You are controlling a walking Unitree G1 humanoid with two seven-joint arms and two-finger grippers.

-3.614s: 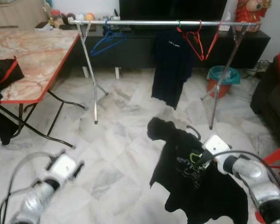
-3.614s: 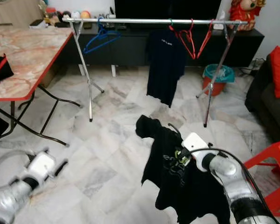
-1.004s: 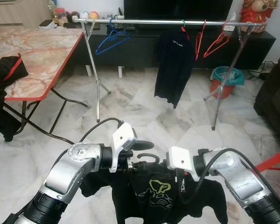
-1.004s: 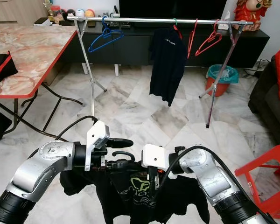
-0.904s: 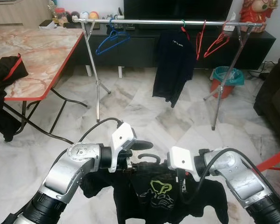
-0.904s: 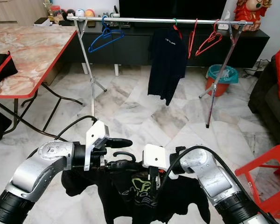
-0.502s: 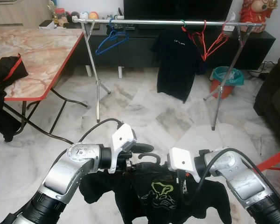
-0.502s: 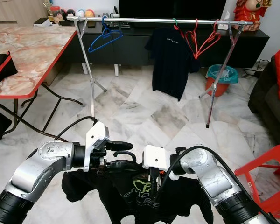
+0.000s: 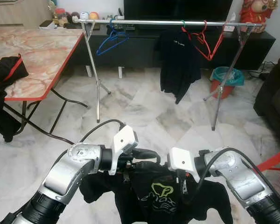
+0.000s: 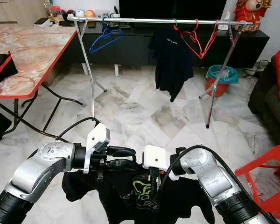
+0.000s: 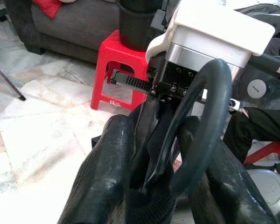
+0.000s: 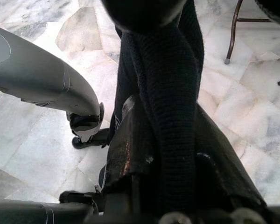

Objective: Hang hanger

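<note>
Left gripper is open around the black hanger hook (shirt dangling below). Right gripper, at 3 o'clock of it, looks clamped on the shirt collar, I think.

Matt black cloth shirt, glossy floor

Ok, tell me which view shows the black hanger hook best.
The left wrist view: the black curved hanger hook arches between the left end effector fingers. The eye views show it small; the right wrist view shows dark cloth.
</note>
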